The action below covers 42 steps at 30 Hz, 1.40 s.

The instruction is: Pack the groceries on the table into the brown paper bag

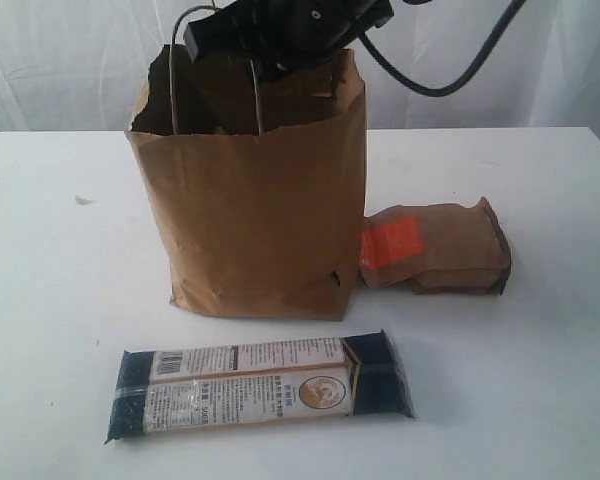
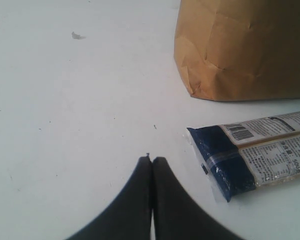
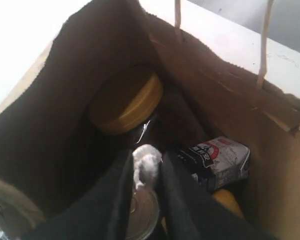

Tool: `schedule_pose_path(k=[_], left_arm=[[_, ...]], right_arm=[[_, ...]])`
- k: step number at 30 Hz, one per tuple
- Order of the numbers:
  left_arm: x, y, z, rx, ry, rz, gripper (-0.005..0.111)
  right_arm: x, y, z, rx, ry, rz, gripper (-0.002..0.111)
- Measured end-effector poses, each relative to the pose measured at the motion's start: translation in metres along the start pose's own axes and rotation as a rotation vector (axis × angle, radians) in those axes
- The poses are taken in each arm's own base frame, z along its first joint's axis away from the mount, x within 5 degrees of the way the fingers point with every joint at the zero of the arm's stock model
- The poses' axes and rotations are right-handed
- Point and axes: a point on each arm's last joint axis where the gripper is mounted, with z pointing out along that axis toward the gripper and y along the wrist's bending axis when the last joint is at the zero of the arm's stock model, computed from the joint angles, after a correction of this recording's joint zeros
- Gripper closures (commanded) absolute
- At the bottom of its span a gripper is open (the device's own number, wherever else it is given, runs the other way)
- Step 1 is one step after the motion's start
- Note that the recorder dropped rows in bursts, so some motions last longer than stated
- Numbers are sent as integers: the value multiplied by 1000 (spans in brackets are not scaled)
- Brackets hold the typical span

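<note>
1. Two groceries are seen left outside the brown paper bag (image 1: pixel 255 210), which stands upright mid-tabletop (image 1: pixel 540 380).
2. One, the long dark-blue noodle pack (image 1: pixel 260 388), is laid flat between the bag and the tabletop's near edge in the exterior view. The brown orange-labelled pouch (image 1: pixel 435 248) is laid on its side between the bag and the right edge, touching the bag or very nearly.
3. Inside the bag, a gold-lidded jar (image 3: pixel 127 102), a small blue-white carton (image 3: pixel 217 160) and a metal-lidded can (image 3: pixel 142 210) are visible.
4. The right hand (image 3: pixel 146 160) is lowered into the bag's mouth and appears to be letting go of a small white wrapped candy (image 3: pixel 147 167), though the dim interior leaves this uncertain.
5. The left hand (image 2: pixel 151 160) is held with its fingers together, empty, over bare tabletop near one end of the noodle pack.
6. The noodle pack is judged stiff but brittle inside, with slick film, so it is best gripped across its narrow width near one end and stood on end in the bag.
7. The pouch is judged soft and light, and its body beside the orange label would give a firm hold.
</note>
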Motion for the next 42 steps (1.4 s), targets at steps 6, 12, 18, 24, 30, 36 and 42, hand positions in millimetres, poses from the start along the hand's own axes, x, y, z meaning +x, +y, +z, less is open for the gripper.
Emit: schedule_pose_path(k=[6, 12, 18, 24, 30, 36, 42], left_arm=[[0, 0, 0, 0, 0, 0, 107], [0, 0, 0, 0, 0, 0, 107], [0, 0, 0, 0, 0, 0, 107], [0, 0, 0, 0, 0, 0, 107], [0, 0, 0, 0, 0, 0, 107], [0, 0, 0, 0, 0, 0, 107], [0, 0, 0, 0, 0, 0, 107]], right_arm=[[1, 1, -6, -10, 18, -20, 66], [-5, 0, -38, -3, -43, -34, 66], [0, -17, -82, 182, -36, -116, 66], [35, -31, -125, 297, -14, -131, 66], [79, -38, -181, 322, -119, -70, 66], [117, -42, -200, 325, -125, -59, 66], [160, -46, -182, 331, -6, -120, 66]])
